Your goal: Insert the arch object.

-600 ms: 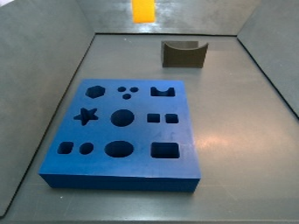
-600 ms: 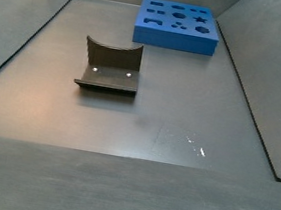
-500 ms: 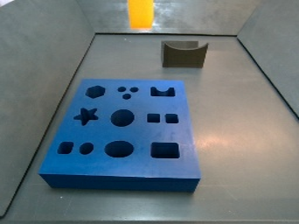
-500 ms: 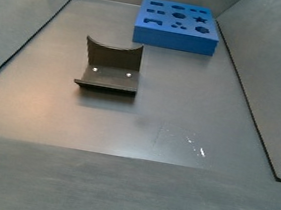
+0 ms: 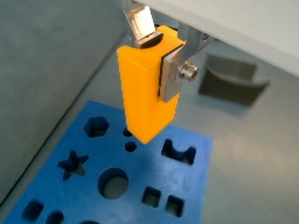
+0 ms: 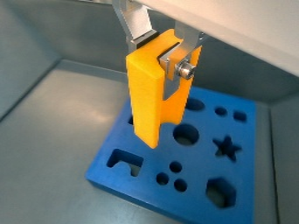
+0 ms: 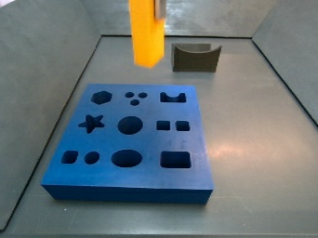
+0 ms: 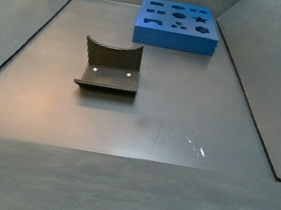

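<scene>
The arch object (image 7: 195,58) is a long orange bar with a rounded groove. It is in my gripper above the blue board (image 7: 74,138), and shows in both side views and both wrist views. My gripper (image 5: 158,52) is shut on the long orange bar (image 5: 149,87) and holds it upright above the board's far end. Both wrist views show this grip (image 6: 158,54). The bar (image 7: 147,33) hangs well above the board's holes. The gripper holds the arch object.
The blue board (image 8: 178,27) has several shaped holes, among them a star, circles, squares and an arch-shaped slot (image 7: 173,95). Grey walls slope up around the floor on all sides. Open floor lies between the board and the dark holder.
The orange bar has come down into a side view, from the top edge to hanging over the board's far end. The dark holder and board have not moved.
</scene>
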You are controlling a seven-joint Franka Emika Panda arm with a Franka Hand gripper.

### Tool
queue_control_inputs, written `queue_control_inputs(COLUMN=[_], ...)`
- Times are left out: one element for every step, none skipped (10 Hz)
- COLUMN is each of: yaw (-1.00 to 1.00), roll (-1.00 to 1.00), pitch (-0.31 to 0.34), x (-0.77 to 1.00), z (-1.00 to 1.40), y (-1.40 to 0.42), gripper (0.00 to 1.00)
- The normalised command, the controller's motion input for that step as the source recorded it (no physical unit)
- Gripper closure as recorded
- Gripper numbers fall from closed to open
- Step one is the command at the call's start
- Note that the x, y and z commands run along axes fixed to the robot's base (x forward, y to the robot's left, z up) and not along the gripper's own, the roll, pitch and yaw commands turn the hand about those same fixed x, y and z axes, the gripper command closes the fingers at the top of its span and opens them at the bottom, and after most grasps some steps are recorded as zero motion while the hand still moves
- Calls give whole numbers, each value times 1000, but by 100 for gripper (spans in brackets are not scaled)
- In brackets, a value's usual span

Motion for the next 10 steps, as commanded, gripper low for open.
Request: queue_control_inputs(yaw=[-1000, -1000, -1000, -1000, -1000, -1000, -1000, -1000, -1000, -1000], roll=[16, 14, 9, 0, 0, 0, 0, 0, 0, 0], pitch=[0, 0, -1, -3, 0, 0, -3, -6, -16, -19], x=[0, 0, 0, 0, 0, 0, 0, 0, 0, 0], z=[-583, -577, -563, -471, -429, -429, -417, -409, -391, -380], y=[0, 0, 0, 0, 0, 0, 0, 0, 0, 0], gripper=[100, 100, 100, 100, 100, 100, 100, 100, 100, 100])
